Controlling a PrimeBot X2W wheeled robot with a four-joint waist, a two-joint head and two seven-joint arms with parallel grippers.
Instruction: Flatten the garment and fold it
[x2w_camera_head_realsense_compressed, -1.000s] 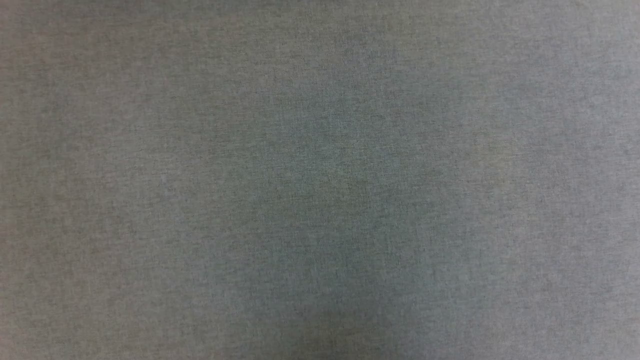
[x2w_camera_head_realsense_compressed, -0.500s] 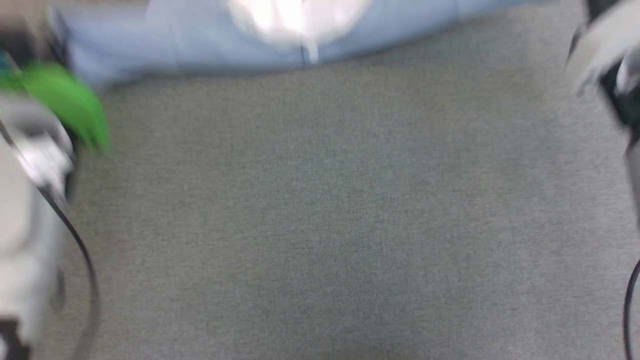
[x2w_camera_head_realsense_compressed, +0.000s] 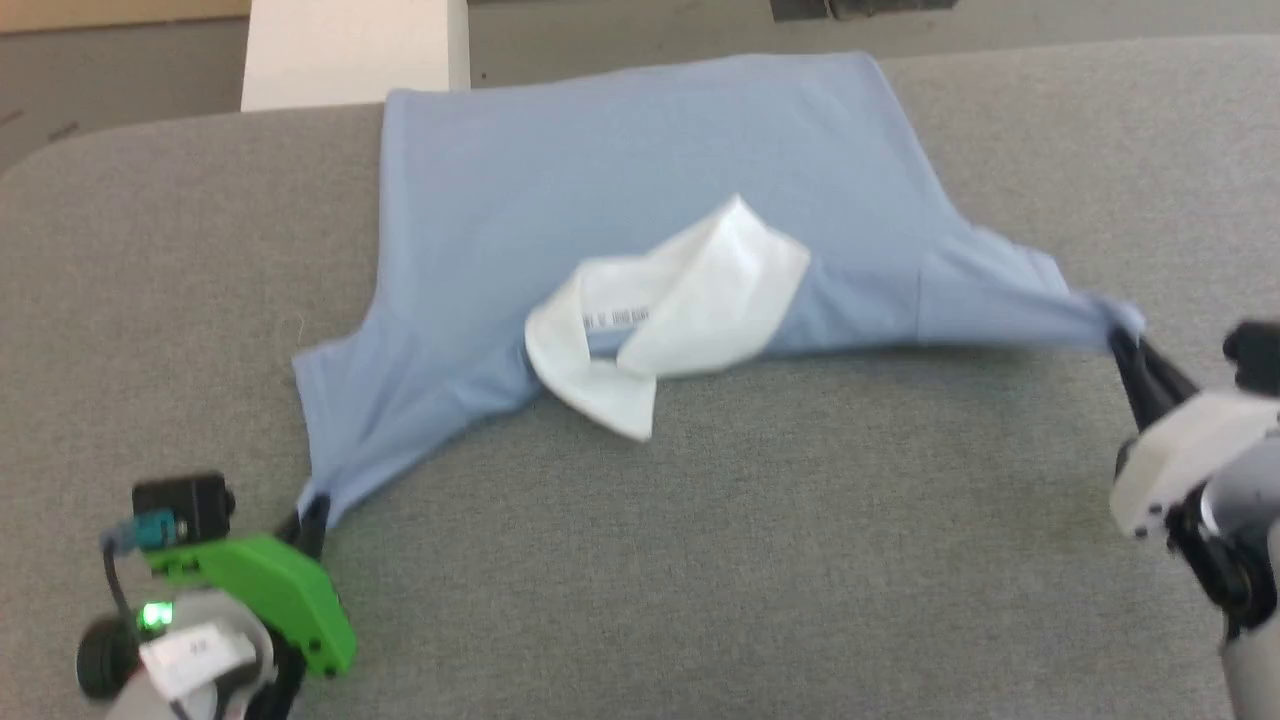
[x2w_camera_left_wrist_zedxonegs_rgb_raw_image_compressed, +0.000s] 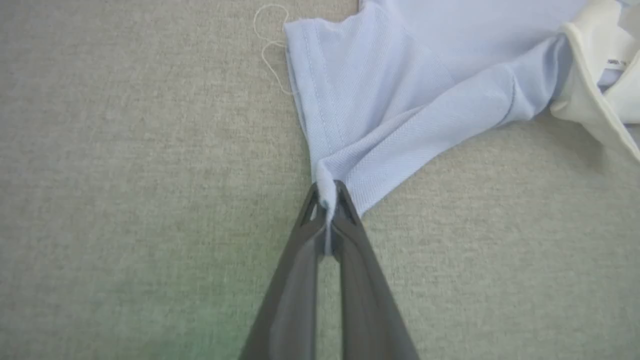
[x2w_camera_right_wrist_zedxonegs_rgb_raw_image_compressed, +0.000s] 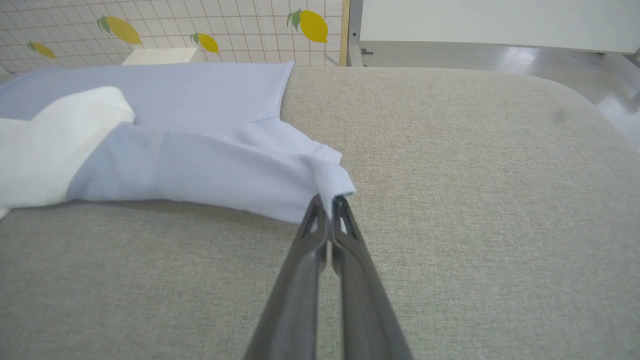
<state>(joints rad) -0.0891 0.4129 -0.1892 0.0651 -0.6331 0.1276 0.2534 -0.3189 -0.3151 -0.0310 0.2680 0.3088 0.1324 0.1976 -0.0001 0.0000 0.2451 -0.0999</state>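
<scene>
**Head view.** The light blue soft knit garment (x2w_camera_head_realsense_compressed: 640, 170) is spread on the grey fabric-covered surface (x2w_camera_head_realsense_compressed: 700, 580). Its crumpled white collar is turned towards the near edge. The long sleeve-to-sleeve axis is laid across the view, between the two grippers. The left gripper (x2w_camera_head_realsense_compressed: 312, 512) is pressed together on the left sleeve tip (x2w_camera_head_realsense_compressed: 335, 465) at the lower left. The right gripper (x2w_camera_head_realsense_compressed: 1130, 345) is clamped on the right sleeve tip (x2w_camera_head_realsense_compressed: 1085, 318) at the right edge, and is placed farther from the robot than the left one.

**Left wrist view.** The dark fingers (x2w_camera_left_wrist_zedxonegs_rgb_raw_image_compressed: 345, 200) are closed on a bunched corner of cuff. The garment is seen ahead and to the right of the tips.

**Right wrist view.** The fingers (x2w_camera_right_wrist_zedxonegs_rgb_raw_image_compressed: 316, 210) are closed on the other cuff corner. The garment is seen ahead and to the left.

**Next move (judged).** Flattening is not yet complete. The sleeves are expected to be drawn towards the near edge, each by the arm already holding it.
</scene>
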